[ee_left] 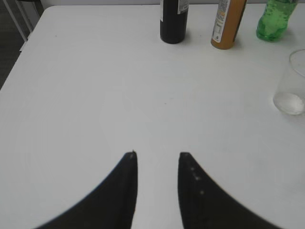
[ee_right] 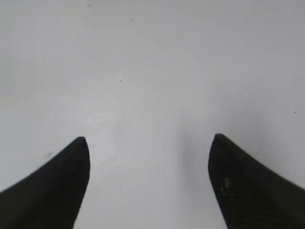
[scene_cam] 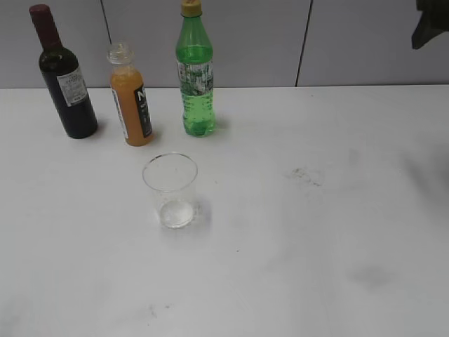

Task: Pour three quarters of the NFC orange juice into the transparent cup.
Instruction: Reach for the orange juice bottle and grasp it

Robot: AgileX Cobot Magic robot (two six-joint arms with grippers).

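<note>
The small clear plastic bottle of orange juice point(scene_cam: 131, 98), with its black-and-white label and wide clear neck that seems to carry no cap, stands upright near the back of the white table point(scene_cam: 316, 267), between a dark wine bottle with a red capsule point(scene_cam: 64, 76) on its left and a taller green plastic bottle with a yellow cap point(scene_cam: 194, 70) on its right. It is full almost to the shoulder, so nothing appears to have been poured. In front of it, a little to the right and apart from all three bottles, stands the short transparent cup point(scene_cam: 170, 189), upright and holding no juice. Neither arm touches anything. The left gripper point(ee_left: 157, 155) hovers over bare tabletop with its jaws narrowly parted and nothing between them, the bottles well ahead of it. The right gripper point(ee_right: 148, 139) is spread wide over bare table, also holding nothing. By this showing the whole task is still left: grasping the juice bottle, carrying it to the cup, and tipping out three quarters.
</note>
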